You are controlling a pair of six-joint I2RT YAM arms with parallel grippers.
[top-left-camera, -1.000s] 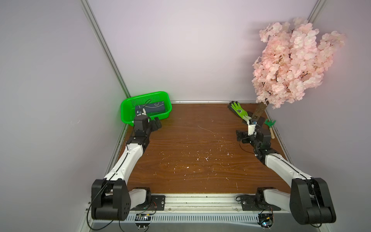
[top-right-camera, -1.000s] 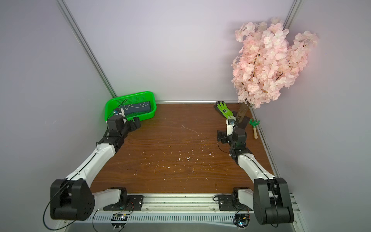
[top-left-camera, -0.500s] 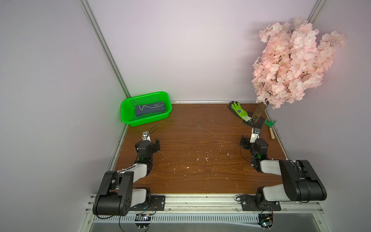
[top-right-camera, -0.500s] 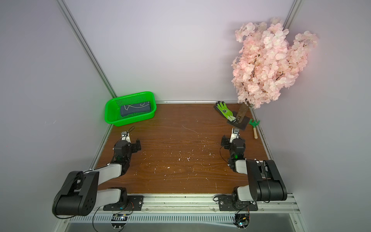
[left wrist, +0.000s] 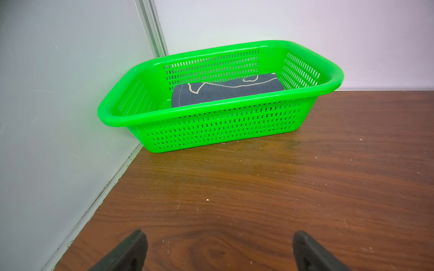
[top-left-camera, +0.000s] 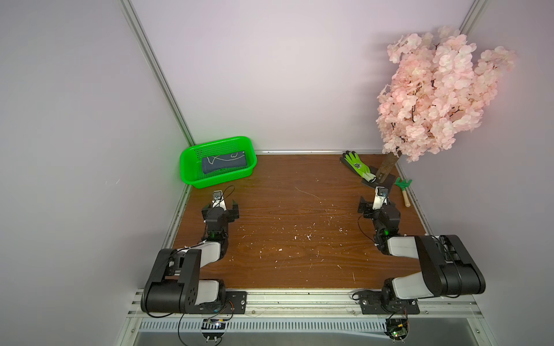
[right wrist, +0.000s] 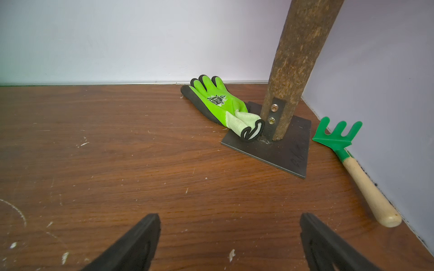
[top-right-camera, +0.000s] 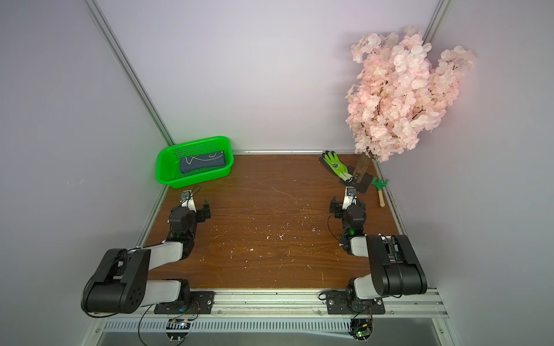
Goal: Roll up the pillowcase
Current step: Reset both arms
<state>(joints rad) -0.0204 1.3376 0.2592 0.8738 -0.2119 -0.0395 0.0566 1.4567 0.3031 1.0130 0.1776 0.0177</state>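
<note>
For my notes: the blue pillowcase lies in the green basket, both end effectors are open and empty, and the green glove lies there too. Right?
The glove is not in the basket: the right wrist view shows it on the table, cuff on the dark base plate. The pillowcase is in the basket, and the left end effector and right end effector are open and empty.

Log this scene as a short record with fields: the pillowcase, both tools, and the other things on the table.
pillowcase: compact blue bundle lying inside the green basket, far left corner of the table
left tool: open, empty, facing the basket, apart from it
right tool: open, empty, facing the glove and tree trunk
glove: green and black, lying flat, cuff on the dark base plate
rake: green head, wooden handle, beside the right wall
table surface: brown wood, scattered pale specks
</note>
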